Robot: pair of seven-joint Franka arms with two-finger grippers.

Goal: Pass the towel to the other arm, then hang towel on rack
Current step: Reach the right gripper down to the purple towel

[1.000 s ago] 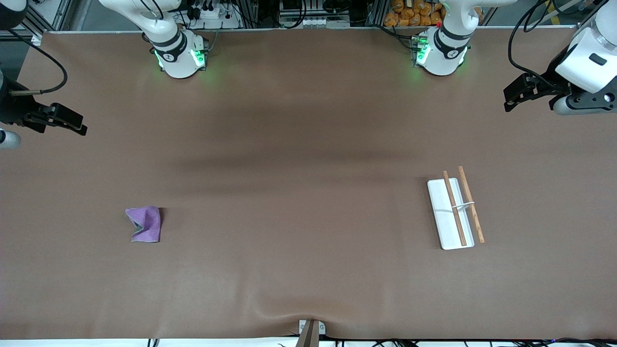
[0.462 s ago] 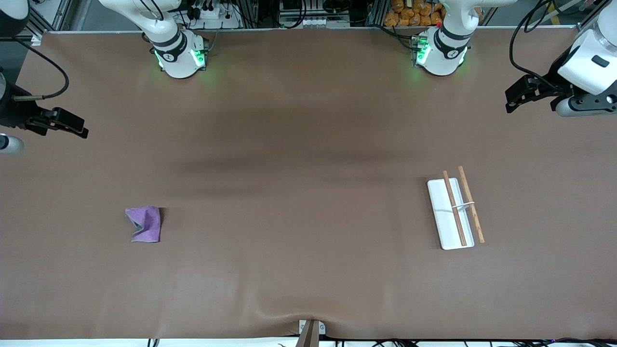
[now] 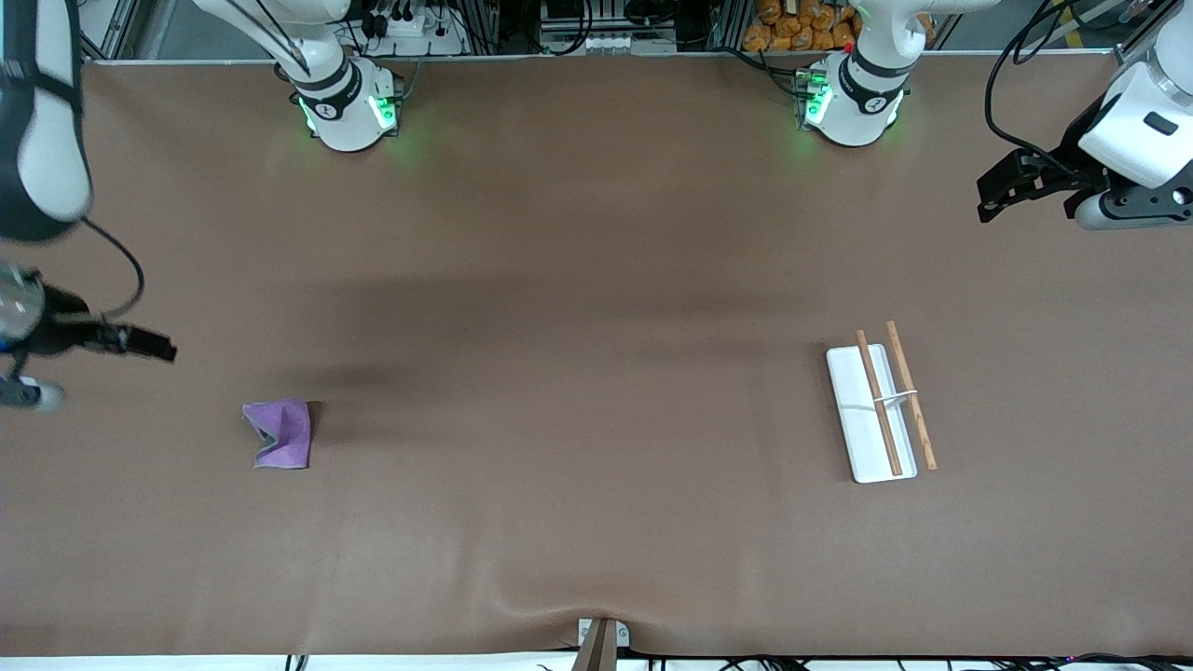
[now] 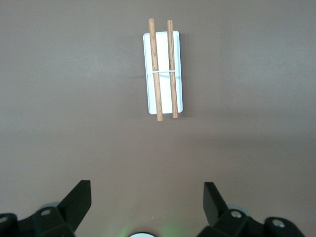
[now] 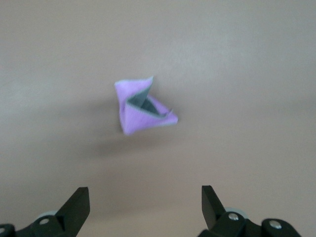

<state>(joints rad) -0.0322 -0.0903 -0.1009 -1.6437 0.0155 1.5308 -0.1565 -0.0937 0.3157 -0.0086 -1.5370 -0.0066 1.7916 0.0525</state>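
Observation:
The towel (image 3: pixel 279 433) is a small crumpled cloth, purple with a dark grey inner side, lying on the brown table toward the right arm's end. It also shows in the right wrist view (image 5: pixel 140 108). My right gripper (image 3: pixel 158 349) hangs open and empty over the table edge beside the towel, apart from it; the right wrist view shows its jaws (image 5: pixel 143 200) spread wide. The rack (image 3: pixel 881 410), a white base with two wooden rods, lies toward the left arm's end and shows in the left wrist view (image 4: pixel 163 69). My left gripper (image 3: pixel 990 194) is open and empty (image 4: pixel 147 195), high over the table's end.
The brown table cover (image 3: pixel 578 373) has a raised wrinkle at its edge nearest the front camera, by a small clamp (image 3: pixel 601 638). The two arm bases (image 3: pixel 347 107) (image 3: pixel 853 102) stand along the table's edge farthest from that camera.
My right gripper has swung down toward the towel, its arm now showing large at the view's edge. My left gripper has shifted only slightly. The towel and rack have not moved.

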